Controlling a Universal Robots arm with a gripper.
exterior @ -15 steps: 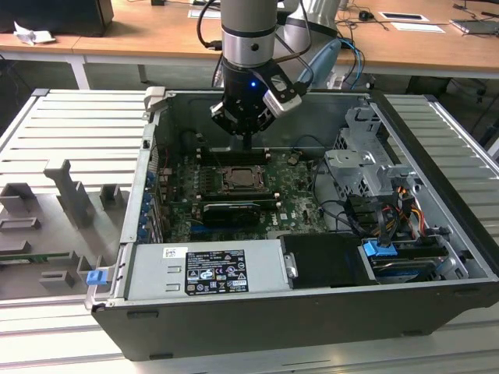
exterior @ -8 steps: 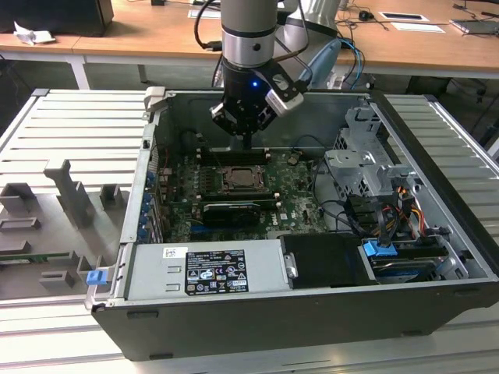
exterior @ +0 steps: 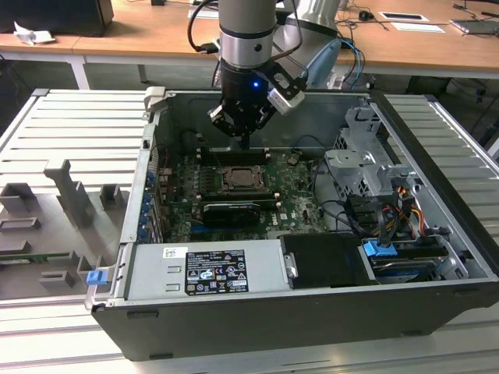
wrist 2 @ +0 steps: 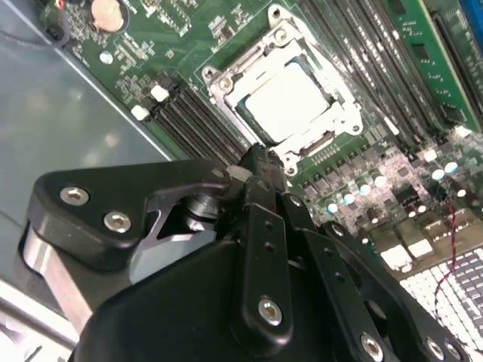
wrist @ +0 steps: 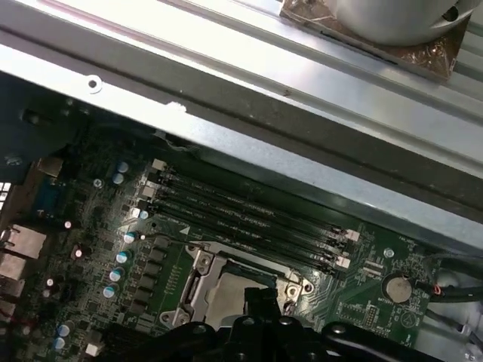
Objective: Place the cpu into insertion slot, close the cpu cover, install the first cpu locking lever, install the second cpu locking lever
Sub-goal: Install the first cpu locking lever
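the cpu (wrist 2: 290, 102) sat flat in the insertion slot (wrist 2: 315, 143) on the green motherboard (wrist 2: 189, 38), its pale silver face showing through the central window of the cpu cover (wrist 2: 226, 81). the cover seemed to lie down over the chip, though from this angle i could not tell whether either locking lever was latched.

the end effector (wrist 2: 260, 160) hung just above the socket's edge, on the side nearest the long black memory slots (wrist 2: 200, 121). its two black fingers were pressed together with nothing between them. whether the tip touched the frame or hovered just off it was not clear.

in the exterior view the arm reached down into the open computer case (exterior: 234, 331), with the end effector (exterior: 244, 140) above the far side of the socket. the case stood on a ribbed metal desk (exterior: 62, 132), and a grey power supply (exterior: 207, 269) lay along its near wall.

in the first wrist view the end effector (wrist: 264, 298) overlapped the socket's near rim, and a round coin battery (wrist: 395, 286) sat nearby on the board.
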